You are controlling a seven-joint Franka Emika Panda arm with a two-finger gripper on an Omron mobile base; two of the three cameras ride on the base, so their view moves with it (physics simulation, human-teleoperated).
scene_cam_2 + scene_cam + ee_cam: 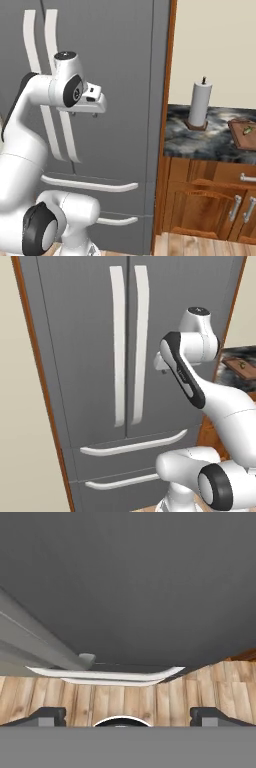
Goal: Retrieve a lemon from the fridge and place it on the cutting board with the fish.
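Observation:
The grey fridge (75, 356) stands with both doors shut, its long white handles (127, 346) meeting at the centre seam. The lemon is hidden. My gripper (84, 114) hangs in front of the right door, pointing down, open and holding nothing. In the hand view the fingertips (47, 716) stand far apart over the fridge front (125, 587) and the drawer handles (105, 674). To the right, on the counter, lies the reddish-brown cutting board (239, 137) with the small greenish fish (247, 130) on it; the board also shows at the right edge of the left base view (239, 368).
A paper-towel roll (200, 102) stands on its round wooden base on the dark marbled counter (200, 140), left of the board. Wooden cabinets (205, 200) with metal handles sit below. A wooden side panel (167, 125) borders the fridge. Plank floor (125, 702) lies beneath.

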